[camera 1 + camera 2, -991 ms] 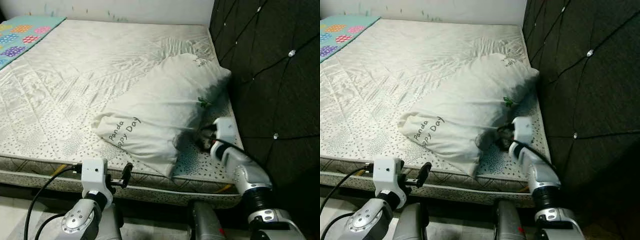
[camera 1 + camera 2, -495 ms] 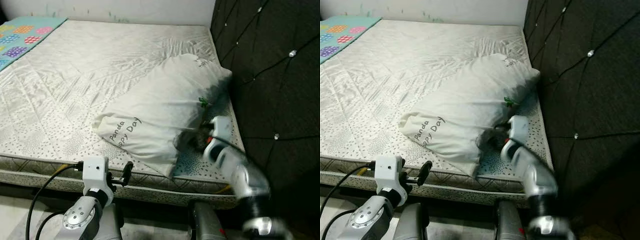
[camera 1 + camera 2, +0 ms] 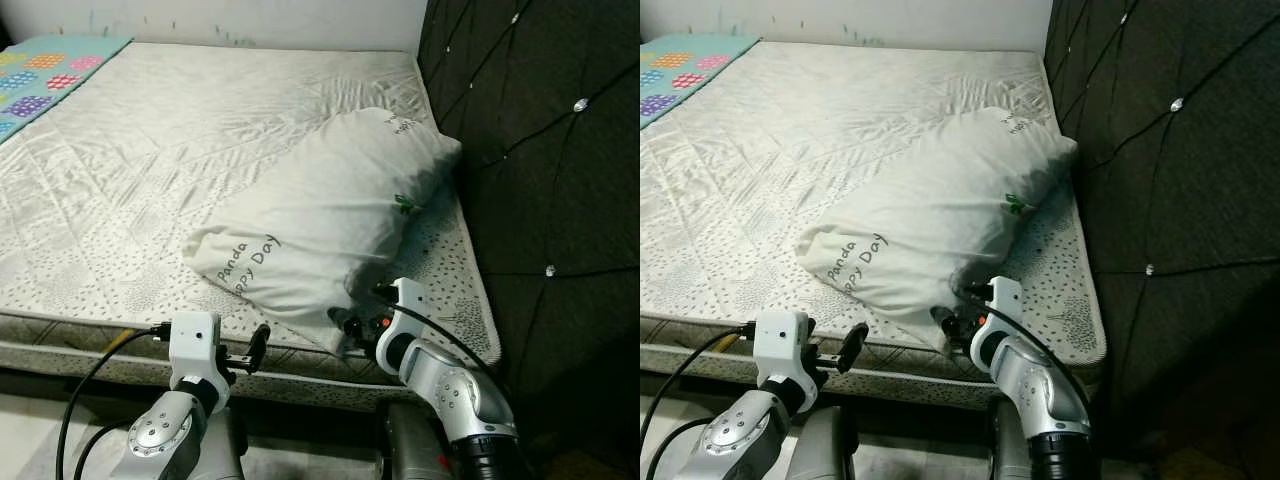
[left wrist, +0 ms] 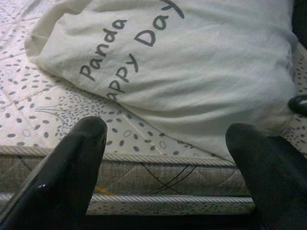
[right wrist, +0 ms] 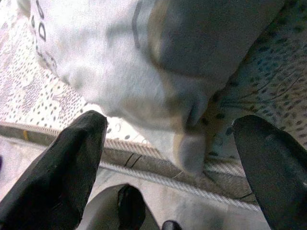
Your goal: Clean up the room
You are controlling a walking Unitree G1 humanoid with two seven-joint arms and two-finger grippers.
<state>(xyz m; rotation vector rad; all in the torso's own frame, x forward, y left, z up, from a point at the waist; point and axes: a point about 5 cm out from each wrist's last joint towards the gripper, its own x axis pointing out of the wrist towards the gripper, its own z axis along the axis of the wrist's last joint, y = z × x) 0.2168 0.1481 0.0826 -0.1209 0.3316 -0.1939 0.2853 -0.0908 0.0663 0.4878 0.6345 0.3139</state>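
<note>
A white pillow [image 3: 320, 215] printed "Panda Happy Day" lies at an angle on the pale dotted mattress [image 3: 130, 170], its far corner near the headboard. My right gripper [image 3: 343, 324] is open at the mattress's front edge, right by the pillow's near corner. In the right wrist view that pillow corner [image 5: 187, 143] hangs between the spread fingers [image 5: 72, 158] and is not held. My left gripper [image 3: 256, 344] is open and low in front of the mattress edge, left of the right one. In the left wrist view it points at the pillow's printed side [image 4: 192, 62].
A dark tufted headboard [image 3: 540, 150] rises along the right side of the bed. A colourful patterned blanket [image 3: 40, 70] lies at the far left corner. The mattress's piped front edge [image 3: 60, 340] runs across just ahead of both arms.
My right arm has drawn back from the gap beside the pillow near the headboard to the pillow's near corner at the front edge. The left arm has hardly moved.
</note>
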